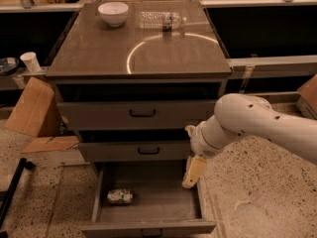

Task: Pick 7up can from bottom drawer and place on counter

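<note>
Silvery and crinkled, the can [120,197] lies on its side at the left of the open grey metal bottom drawer [158,202]. My pale pincer [194,171] hangs by the drawer's right wall, apart from the can, and it is fully open.

Can [120,197] lies in bottom drawer [148,228], left side. Gripper [193,174] hangs over the drawer's right wall, well apart from can. On counter [148,53], at the back: bowl [113,13] left of bottle [161,20].

Counter [94,58] with 1 white bowl [113,13] and 1 clear bottle [161,20]
</note>
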You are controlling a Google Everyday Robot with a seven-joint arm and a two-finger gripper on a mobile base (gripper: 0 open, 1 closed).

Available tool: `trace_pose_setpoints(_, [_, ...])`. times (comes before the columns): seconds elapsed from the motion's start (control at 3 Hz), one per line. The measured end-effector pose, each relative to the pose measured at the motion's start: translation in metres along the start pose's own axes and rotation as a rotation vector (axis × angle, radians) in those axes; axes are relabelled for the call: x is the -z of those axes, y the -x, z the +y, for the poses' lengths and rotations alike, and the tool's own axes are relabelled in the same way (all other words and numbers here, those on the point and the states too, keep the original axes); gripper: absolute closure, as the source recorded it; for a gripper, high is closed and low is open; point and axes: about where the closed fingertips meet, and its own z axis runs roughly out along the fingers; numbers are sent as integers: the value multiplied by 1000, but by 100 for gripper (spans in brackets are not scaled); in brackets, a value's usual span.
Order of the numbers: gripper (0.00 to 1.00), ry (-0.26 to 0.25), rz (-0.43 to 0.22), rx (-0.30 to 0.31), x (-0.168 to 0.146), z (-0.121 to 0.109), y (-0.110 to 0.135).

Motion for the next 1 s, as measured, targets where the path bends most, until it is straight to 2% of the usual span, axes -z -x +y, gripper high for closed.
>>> trace_pose_setpoints(0.33, [0,-2,28,2,-24,0,-12])
trace_pose_setpoints(0.67, [0,4,40,20,-70,7,-30])
trace_pose_setpoints(1.0, [0,43,12,49,-134,16,-41])
